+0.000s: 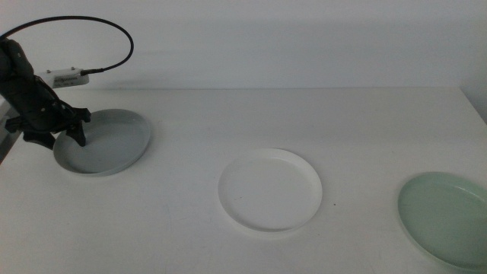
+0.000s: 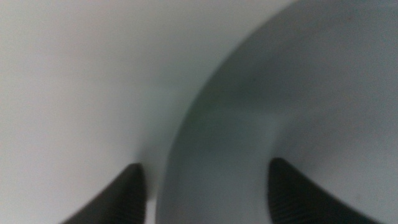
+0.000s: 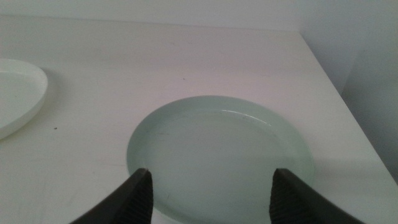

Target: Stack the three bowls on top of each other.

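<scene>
Table [image 1: 228, 106] carries all three bowls, separate, none stacked yet. White bowl [image 1: 269, 189] is the landmark at centre. Grey bowl [image 1: 106, 141] sits well to its left, mint bowl [image 1: 449, 221] well to its right. Left gripper [image 1: 65, 129] is at the grey bowl, jaws wide, straddling its rim. Right gripper [image 3: 208, 196] hovers near the mint bowl, jaws wide, holding nothing. Both stacking moves remain, by my judgement.

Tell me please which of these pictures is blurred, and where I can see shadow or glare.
Left wrist view: soft and out of focus, the grey bowl too close. Right wrist view: sharp, with faint glare on the mint bowl. Middle view: even light, a soft shadow beside the white bowl.
</scene>
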`<state>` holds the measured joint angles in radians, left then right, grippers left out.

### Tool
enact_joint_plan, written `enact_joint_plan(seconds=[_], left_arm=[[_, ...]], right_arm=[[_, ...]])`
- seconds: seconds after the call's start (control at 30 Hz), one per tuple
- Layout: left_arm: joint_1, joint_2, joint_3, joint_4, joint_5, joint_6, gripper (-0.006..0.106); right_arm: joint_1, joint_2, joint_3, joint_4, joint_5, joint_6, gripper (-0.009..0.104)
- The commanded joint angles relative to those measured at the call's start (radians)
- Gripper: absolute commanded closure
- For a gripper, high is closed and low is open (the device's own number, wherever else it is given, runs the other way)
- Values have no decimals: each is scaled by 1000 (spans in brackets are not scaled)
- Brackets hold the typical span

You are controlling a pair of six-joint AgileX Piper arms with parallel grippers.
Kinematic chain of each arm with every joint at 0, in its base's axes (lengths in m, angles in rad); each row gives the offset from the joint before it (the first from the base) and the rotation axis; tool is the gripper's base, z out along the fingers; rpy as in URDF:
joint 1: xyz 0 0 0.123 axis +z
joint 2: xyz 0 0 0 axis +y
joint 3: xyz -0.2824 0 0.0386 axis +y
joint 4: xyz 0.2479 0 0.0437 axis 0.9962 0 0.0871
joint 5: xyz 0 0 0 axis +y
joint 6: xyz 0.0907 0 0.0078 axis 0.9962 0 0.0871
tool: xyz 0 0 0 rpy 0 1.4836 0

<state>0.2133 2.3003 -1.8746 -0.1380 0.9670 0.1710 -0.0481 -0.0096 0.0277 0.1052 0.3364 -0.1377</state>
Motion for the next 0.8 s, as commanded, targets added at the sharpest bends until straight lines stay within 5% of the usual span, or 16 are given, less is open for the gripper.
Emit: enact_joint_plan(seconds=[0.0,0.2,0.53,0.77], left_arm=[[-1,-57,-28,-25,-19,-3,57],[-1,-58,-28,-34,-5,-3,106],[-18,-246,11,-137,57,-43,105],[-170,-455,164,-147,12,-99,105]], right_arm=[[-6,-27,-7,-4,-78,-4,45],[-6,-27,-7,-4,-78,-4,45],[-6,-27,-7,-4,-78,-4,45],[-6,-27,-7,-4,-78,-4,45]])
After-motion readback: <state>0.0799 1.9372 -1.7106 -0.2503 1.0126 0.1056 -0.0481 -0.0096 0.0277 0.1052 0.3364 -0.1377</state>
